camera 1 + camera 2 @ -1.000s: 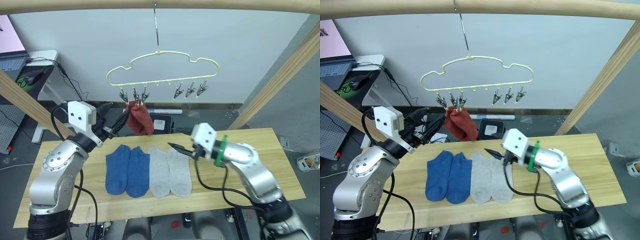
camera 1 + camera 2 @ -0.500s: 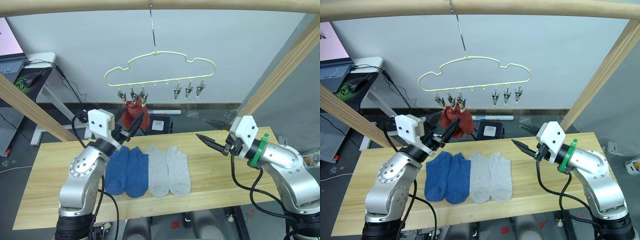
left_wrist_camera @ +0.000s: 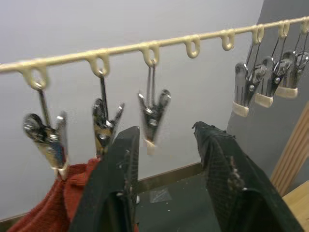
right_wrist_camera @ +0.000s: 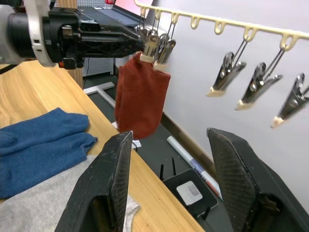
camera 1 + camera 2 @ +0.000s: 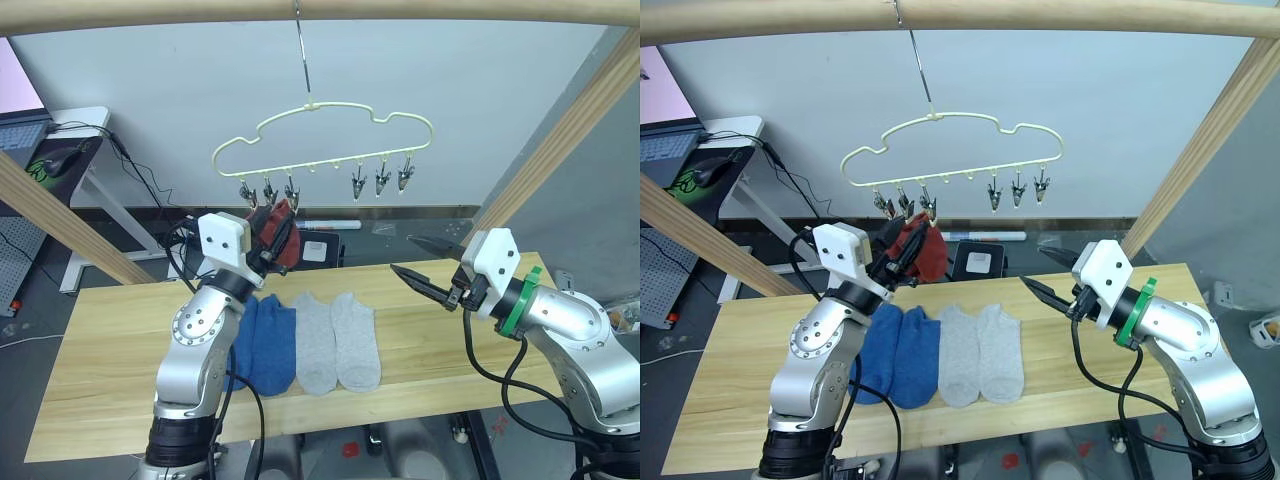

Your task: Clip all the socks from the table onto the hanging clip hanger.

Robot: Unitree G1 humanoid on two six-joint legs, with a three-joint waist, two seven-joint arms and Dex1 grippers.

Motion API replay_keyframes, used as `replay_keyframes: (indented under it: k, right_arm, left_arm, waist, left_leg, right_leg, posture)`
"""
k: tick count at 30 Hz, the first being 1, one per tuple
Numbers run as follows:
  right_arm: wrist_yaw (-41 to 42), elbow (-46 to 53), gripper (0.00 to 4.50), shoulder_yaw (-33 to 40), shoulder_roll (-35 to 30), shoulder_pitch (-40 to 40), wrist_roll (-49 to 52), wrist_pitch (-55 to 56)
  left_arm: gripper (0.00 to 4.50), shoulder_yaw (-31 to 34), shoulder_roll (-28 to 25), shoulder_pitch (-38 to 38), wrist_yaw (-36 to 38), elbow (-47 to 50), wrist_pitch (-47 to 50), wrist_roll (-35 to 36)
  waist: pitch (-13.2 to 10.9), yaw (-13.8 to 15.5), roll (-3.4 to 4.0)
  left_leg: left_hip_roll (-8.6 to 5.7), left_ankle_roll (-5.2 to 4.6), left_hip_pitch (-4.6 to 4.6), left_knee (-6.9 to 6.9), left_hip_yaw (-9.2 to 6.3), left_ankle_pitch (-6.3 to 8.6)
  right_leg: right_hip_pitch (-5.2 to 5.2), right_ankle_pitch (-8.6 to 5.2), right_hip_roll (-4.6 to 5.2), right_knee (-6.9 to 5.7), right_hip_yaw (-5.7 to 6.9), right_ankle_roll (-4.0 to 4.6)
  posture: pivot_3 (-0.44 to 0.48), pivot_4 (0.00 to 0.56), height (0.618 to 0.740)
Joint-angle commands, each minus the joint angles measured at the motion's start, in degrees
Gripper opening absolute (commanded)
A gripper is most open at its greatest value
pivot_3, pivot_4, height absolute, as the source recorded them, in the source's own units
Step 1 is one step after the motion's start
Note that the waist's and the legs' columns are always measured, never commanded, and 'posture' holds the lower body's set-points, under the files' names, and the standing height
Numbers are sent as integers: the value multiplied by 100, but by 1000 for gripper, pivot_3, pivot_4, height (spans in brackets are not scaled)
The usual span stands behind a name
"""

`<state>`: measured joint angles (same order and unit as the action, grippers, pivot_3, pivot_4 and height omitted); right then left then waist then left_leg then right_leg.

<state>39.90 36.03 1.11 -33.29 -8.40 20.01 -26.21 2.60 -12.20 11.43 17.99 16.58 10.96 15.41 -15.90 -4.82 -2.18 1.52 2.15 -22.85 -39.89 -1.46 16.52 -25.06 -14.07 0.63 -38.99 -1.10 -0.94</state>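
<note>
Up by the clip hanger (image 5: 322, 140), my open left end effector (image 3: 166, 145) sits beside the hung red socks (image 5: 277, 235), while my open right end effector (image 5: 420, 263) hovers nearer the grey socks (image 5: 338, 340) lying lengthwise across the desk (image 5: 110, 380).

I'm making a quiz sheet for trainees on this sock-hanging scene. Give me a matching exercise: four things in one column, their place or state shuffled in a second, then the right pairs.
Things:
1. rust red socks
2. blue socks
3. light grey socks
4. right gripper

Places or states:
A. flat on the table, nearest the left arm
B. open, holding nothing, off the table
C. hanging from clips at the left end of the clip hanger
D. flat on the table, toward the right arm from the other pair

Pairs: 1-C, 2-A, 3-D, 4-B
</note>
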Motion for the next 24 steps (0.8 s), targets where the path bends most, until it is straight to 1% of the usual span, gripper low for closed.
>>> replay_keyframes:
  k: [1,8,18,24]
  right_arm:
    - [-31,332,2565,141,-59,9,170,18]
    - [-79,396,2565,159,-127,-33,271,-58]
    - [-197,487,2565,176,-168,-38,332,-154]
    - [-248,513,2565,173,-170,-71,355,-209]
  left_arm:
    - [2010,-32,85,101,-65,-37,-266,-111]
    - [2010,-24,247,481,-76,-676,-570,-182]
    - [2010,10,309,941,-39,-1348,-877,-212]
    - [2010,27,349,1066,-59,-1524,-978,-231]
  waist:
    - [0,-6,0]
    - [0,-14,1]
    - [0,-24,1]
    - [0,-30,1]
  left_leg:
    - [0,0,1,0,0,0]
    - [0,-2,3,-4,0,-1]
    - [1,-2,2,-6,0,-1]
    - [1,-2,3,-6,1,-1]
  right_leg:
    - [0,0,0,0,0,0]
    - [3,1,-4,-2,-1,0]
    - [3,4,-10,-2,-2,2]
    - [3,4,-11,-1,-3,1]
  posture:
    - [-215,216,740]
    - [-227,223,740]
    - [-242,226,740]
    - [-246,228,740]
